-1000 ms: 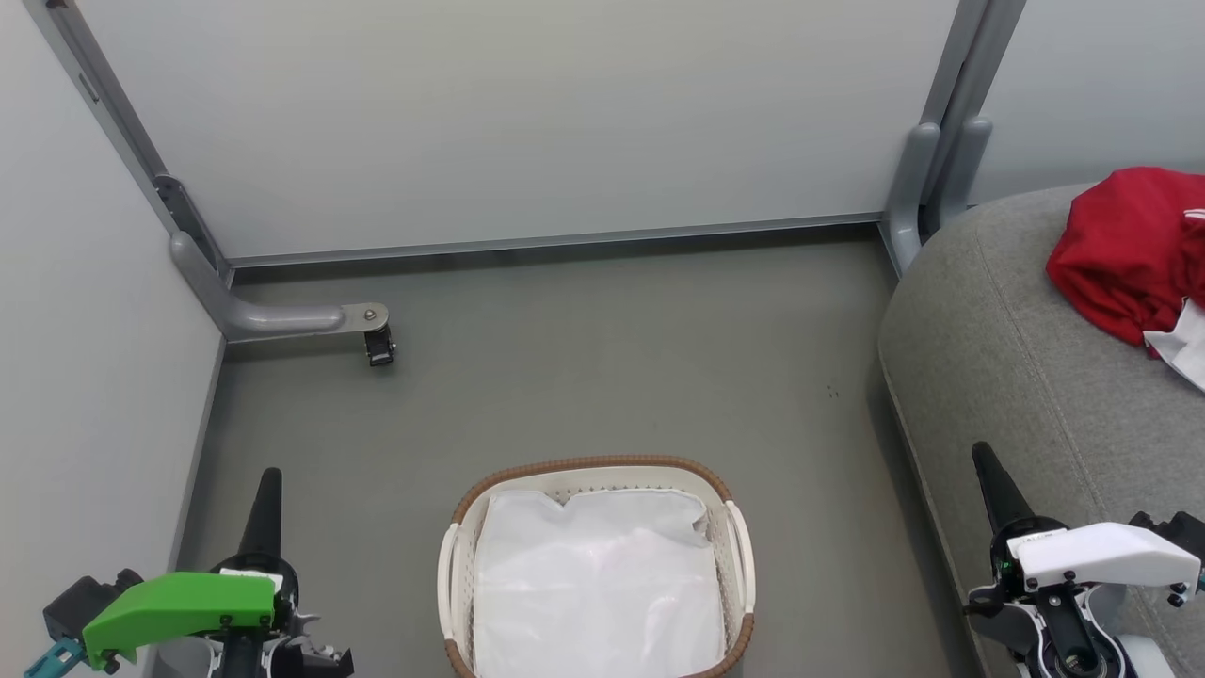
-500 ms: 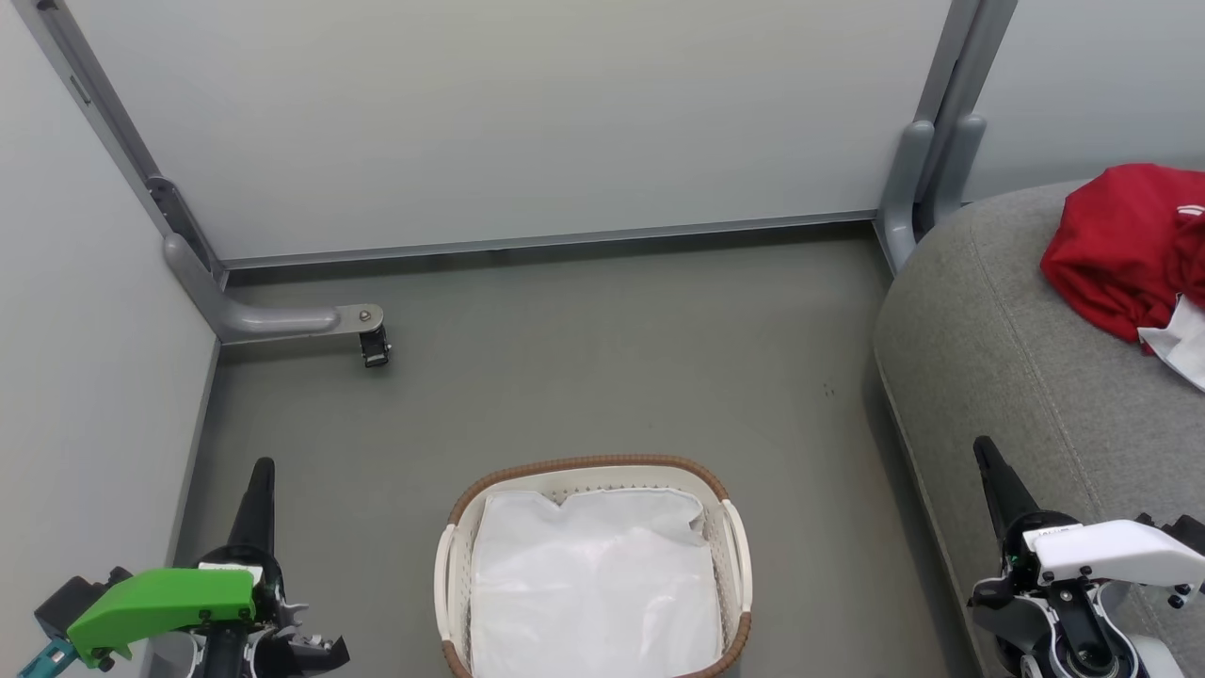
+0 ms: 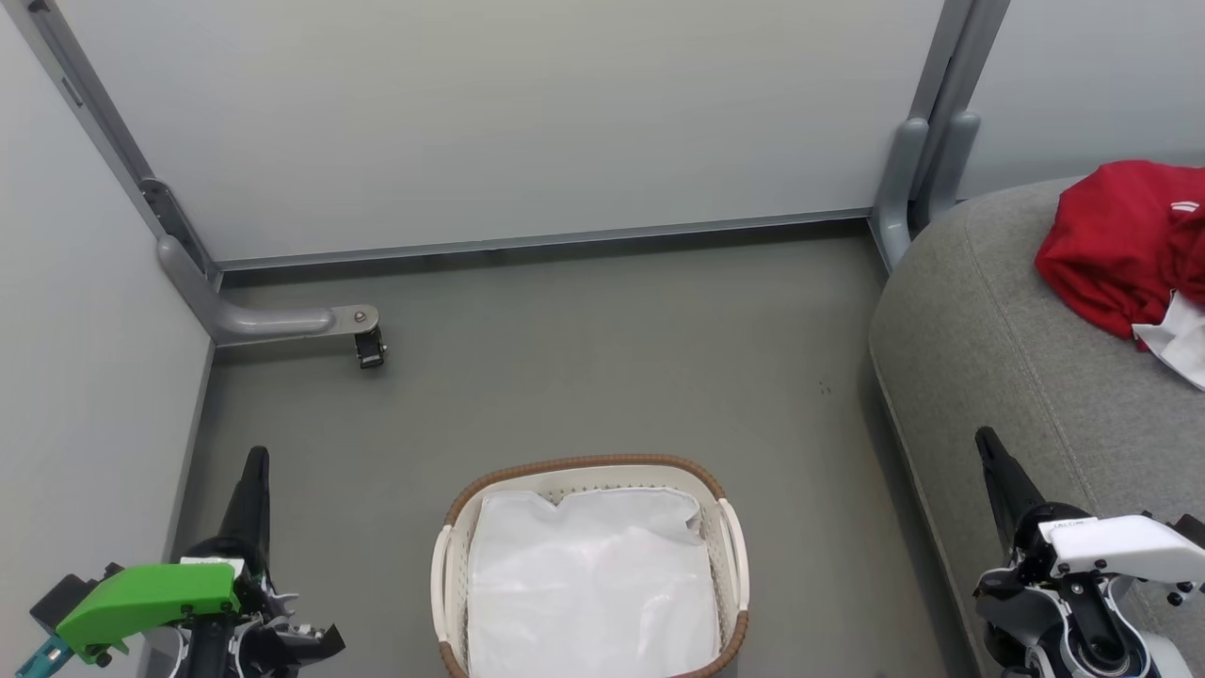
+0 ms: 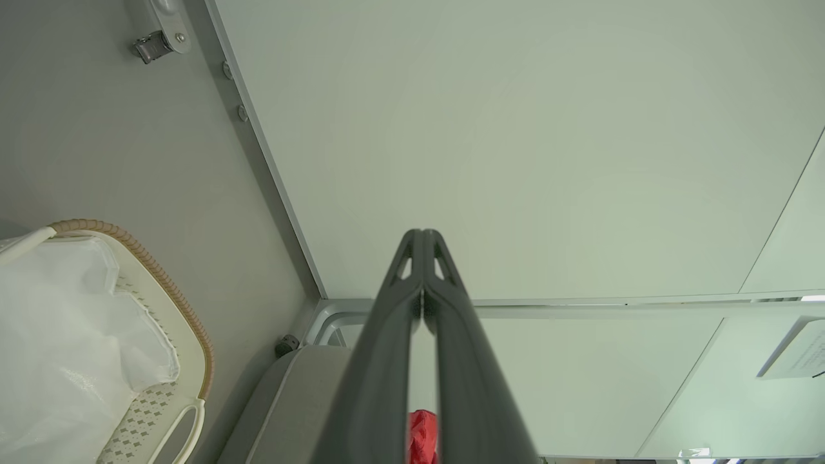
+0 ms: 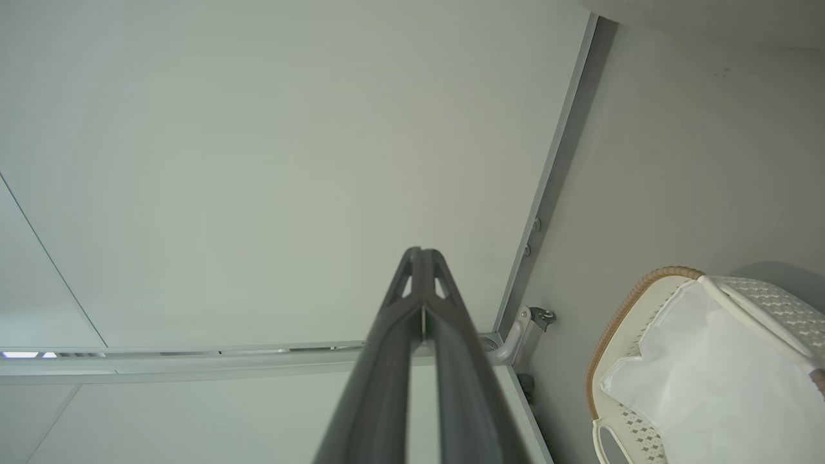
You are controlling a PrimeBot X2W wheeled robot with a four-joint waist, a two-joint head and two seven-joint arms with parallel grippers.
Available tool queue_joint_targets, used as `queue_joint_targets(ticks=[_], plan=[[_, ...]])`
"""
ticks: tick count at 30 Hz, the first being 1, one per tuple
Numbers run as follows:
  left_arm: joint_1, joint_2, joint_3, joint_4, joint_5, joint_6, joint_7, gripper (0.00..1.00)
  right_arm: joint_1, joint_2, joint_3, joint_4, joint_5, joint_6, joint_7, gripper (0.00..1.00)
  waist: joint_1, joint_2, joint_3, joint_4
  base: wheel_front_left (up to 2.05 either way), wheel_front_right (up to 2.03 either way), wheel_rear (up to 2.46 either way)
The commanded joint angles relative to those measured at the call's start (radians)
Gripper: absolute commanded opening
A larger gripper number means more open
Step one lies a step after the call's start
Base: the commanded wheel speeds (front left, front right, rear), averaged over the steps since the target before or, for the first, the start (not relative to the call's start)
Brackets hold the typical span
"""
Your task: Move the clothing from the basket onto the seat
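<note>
Head view: left gripper sits low at the near-left corner of the floor under a green wrist cover. Its 2 dark fingers are pressed together into 1 spike pointing up the view, gripping nothing. Right gripper sits low at the near right under a white wrist cover, 2 fingers also closed and empty, its spike in front of the left edge of the seat.

The basket stands on the floor at the near edge, between the 2 grippers and apart from both. A white lining covers its inside. The clothing is a red heap on the seat toward its far right, cut by the view's right edge. A white piece touches its near side. Bare floor separates basket and seat. A grey bracket with a small caster lies at the floor's far-left corner. A grey post stands at the far-right corner, just beside the seat. Pale wall panels close the far and left sides.

Left wrist view: fingers closed tip to tip, aimed at a wall panel. Basket at lower left, seat corner below, a red sliver of clothing in the slit between the fingers.

Right wrist view: fingers closed, tips touching, aimed at the panel corner. Basket with lining at lower right, bracket just beside the fingers.
</note>
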Motion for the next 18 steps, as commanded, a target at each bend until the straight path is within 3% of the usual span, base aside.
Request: queue_joint_targets(ticks=[1,18], plan=[[-0.02,0.0,0.008,-0.007,-0.02,-0.008,0.005,0.0,-0.009,-0.006,-0.004,-0.007,0.022,-0.001,0.008,0.0,0.0,0.0,0.0,-0.001,0.0,0.0,0.0],[-0.02,-0.001,0.014,-0.008,-0.055,-0.01,0.016,0.0,-0.009,-0.006,-0.008,-0.01,0.061,-0.001,0.019,0.0,0.0,0.0,0.001,-0.005,0.0,0.0,0.0]])
